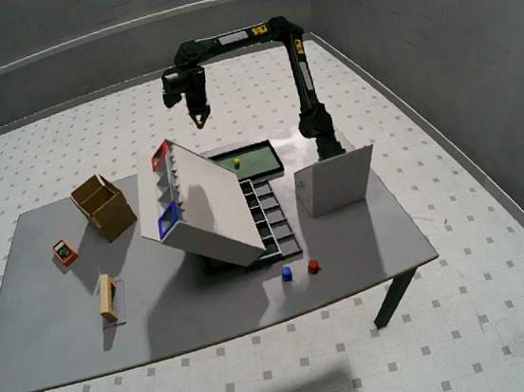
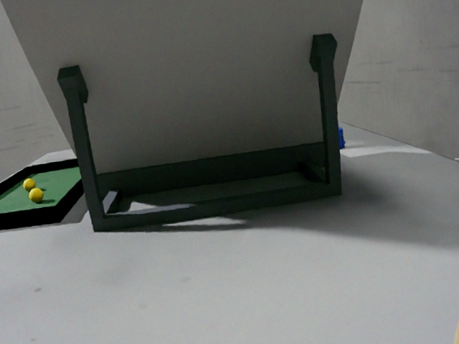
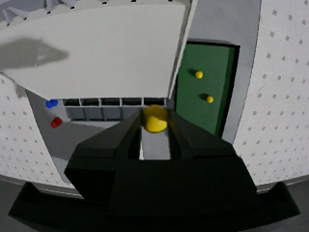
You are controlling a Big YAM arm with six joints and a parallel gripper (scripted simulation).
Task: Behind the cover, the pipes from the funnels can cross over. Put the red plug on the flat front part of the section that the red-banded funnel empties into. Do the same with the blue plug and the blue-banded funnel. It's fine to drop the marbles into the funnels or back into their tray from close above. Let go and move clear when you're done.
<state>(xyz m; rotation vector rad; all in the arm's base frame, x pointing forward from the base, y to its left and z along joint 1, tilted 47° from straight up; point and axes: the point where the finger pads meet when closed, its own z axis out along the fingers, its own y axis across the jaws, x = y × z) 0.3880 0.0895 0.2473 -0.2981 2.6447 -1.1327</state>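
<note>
My gripper is shut on a yellow marble and holds it high in the air, behind and above the red-banded funnel. The blue-banded funnel is at the near end of the tilted cover's top edge. The white cover hides the pipes. Below it is a row of sections with flat front parts. The blue plug and red plug stand on the table beside the sections. Two yellow marbles lie in the green tray.
A grey-white box-like panel stands in front of the arm's base. An open cardboard box, an orange meter and a wooden block handle are on the left part of the table. A dark frame supports the cover.
</note>
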